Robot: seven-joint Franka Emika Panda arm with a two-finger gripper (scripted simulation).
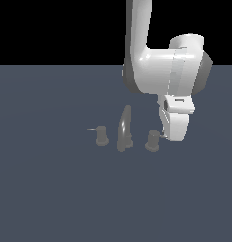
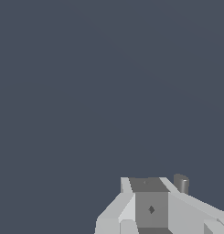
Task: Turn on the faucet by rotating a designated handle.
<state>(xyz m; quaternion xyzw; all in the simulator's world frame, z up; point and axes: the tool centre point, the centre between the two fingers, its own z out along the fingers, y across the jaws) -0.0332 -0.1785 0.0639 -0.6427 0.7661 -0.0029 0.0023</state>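
The three grey parts of the faucet [image 1: 123,130] stand in a row on the dark floor [image 1: 51,198]. The designated handle [image 1: 152,141] is the knob on the exterior view's right. Just beside it hangs the white gripper [image 1: 174,134]. Whether its fingers are apart or together cannot be told. Behind, the big white arm [image 1: 165,66] goes up.

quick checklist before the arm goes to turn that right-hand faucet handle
1. Designated handle in sight in the exterior view: ok.
2. Its lever rod unobstructed: cannot tell, the gripper overlaps its end.
3. Gripper beside the handle, on the exterior view's right: ok.
4. Jaws open or shut: cannot tell.
5. Contact with the rod: cannot tell; the wrist view shows only a grey stub next to the fingers.
6. Clear of spout and other knob: ok.
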